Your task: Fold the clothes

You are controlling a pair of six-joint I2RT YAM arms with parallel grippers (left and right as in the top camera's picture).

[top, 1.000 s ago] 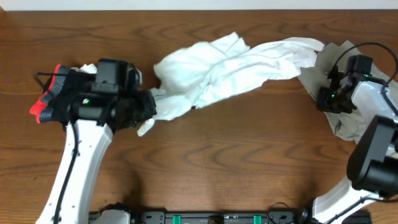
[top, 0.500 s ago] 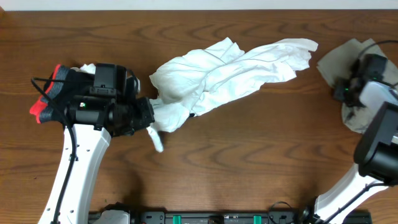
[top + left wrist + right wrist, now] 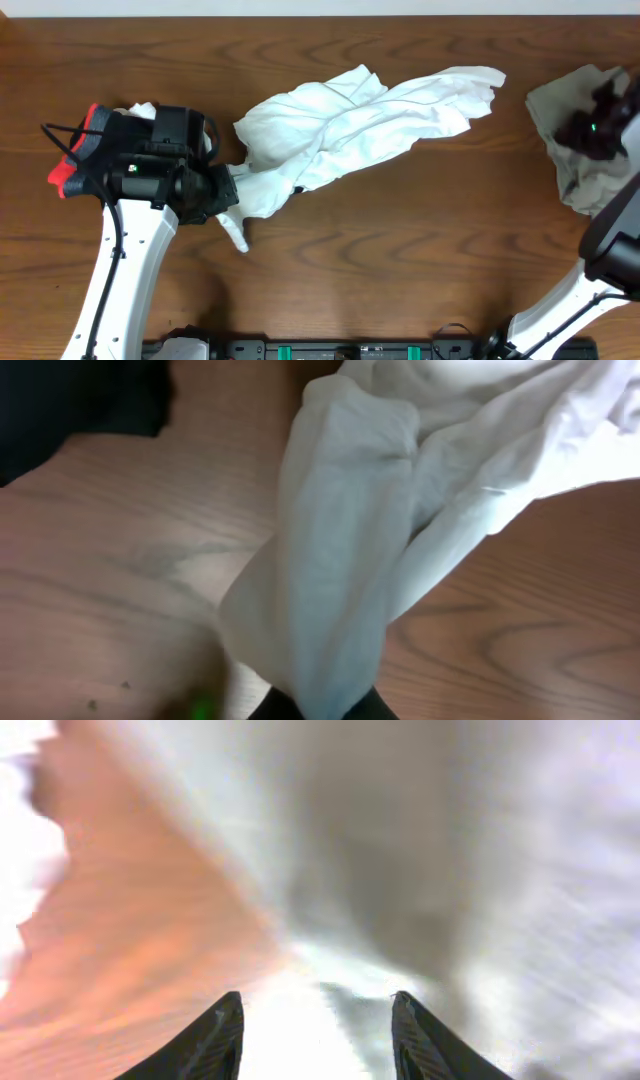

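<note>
Your soft white T-shirt (image 3: pixel 350 125) lies bunched in a long, wrinkled heap across the far middle of the grained wooden table (image 3: pixel 400 260), its left end pinched tight in your left gripper (image 3: pixel 228 190), while your right gripper (image 3: pixel 315 1020) holds its fingers apart, empty, above a limp grey cloth (image 3: pixel 560 110).

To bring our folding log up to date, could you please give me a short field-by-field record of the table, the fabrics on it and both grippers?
garment: white cotton T-shirt, bunched and unfolded, lying diagonally across the table
other item: crumpled grey cloth at the right edge, apart from the shirt
left gripper: shut on the shirt's lower-left end
right gripper: open, holding nothing, above the grey cloth; its view is blurred
surface: brown wooden table
fold progress: none visible
</note>
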